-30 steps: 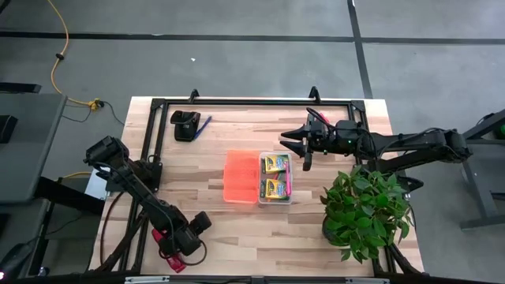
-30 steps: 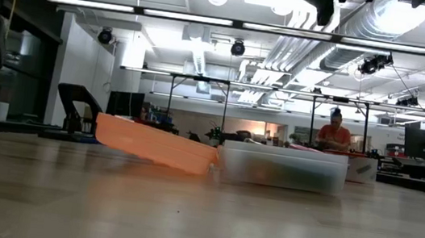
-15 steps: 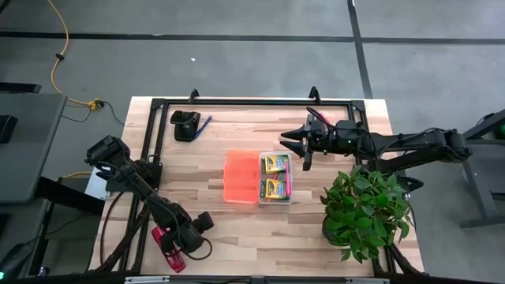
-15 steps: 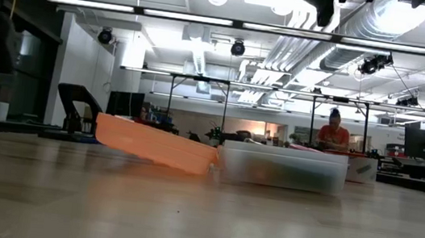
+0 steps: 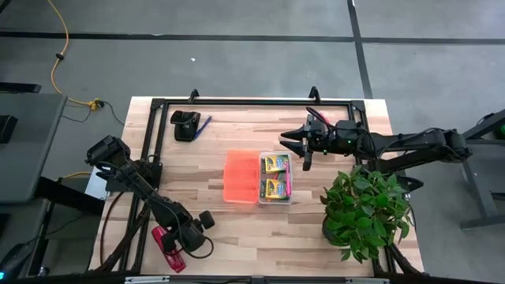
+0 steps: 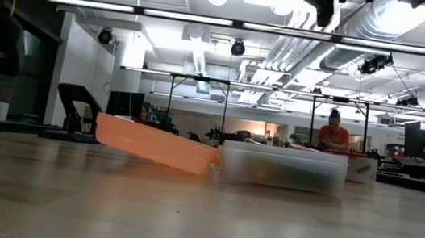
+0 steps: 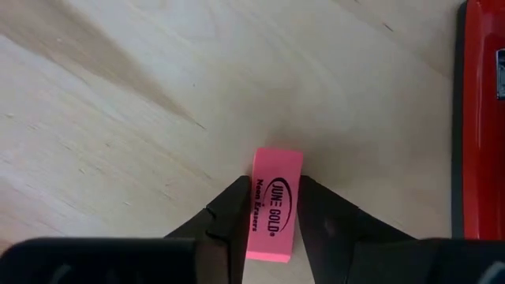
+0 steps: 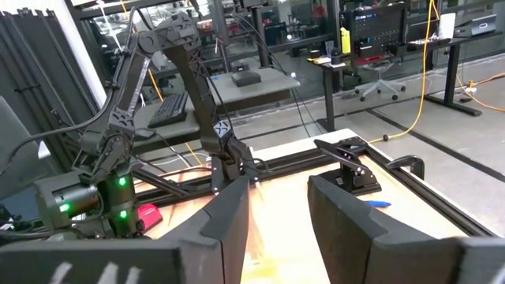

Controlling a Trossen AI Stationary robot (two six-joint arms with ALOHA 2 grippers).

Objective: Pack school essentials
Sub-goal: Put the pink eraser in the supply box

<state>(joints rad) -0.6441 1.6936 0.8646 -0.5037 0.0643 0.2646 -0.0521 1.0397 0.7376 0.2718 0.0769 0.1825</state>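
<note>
Left end effector [image 7: 272, 225] low at the near-left corner of the light wood bench [image 5: 229, 233], fingers closed on a pink June Gold eraser [image 7: 274, 203] lying flat, red glossy object [image 7: 483, 118] just beside. Right end effector [image 5: 293, 144] hovers parted, empty, behind the clear bin [image 5: 275, 200]. Two crayon boxes [image 5: 274, 164] sit in that bin, orange lid [image 5: 241, 177] alongside. Open workshop room behind, a person [image 6: 332, 134] at a far desk.

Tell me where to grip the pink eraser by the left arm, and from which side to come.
Grip the pink eraser across its two long side faces, coming straight down from above. It lies flat on the bare wooden table, printed face up, so those narrow sides are the only parallel surfaces on offer. The left gripper already straddles it this way, a finger along each side. Keep clear of the long red object alongside.
</note>
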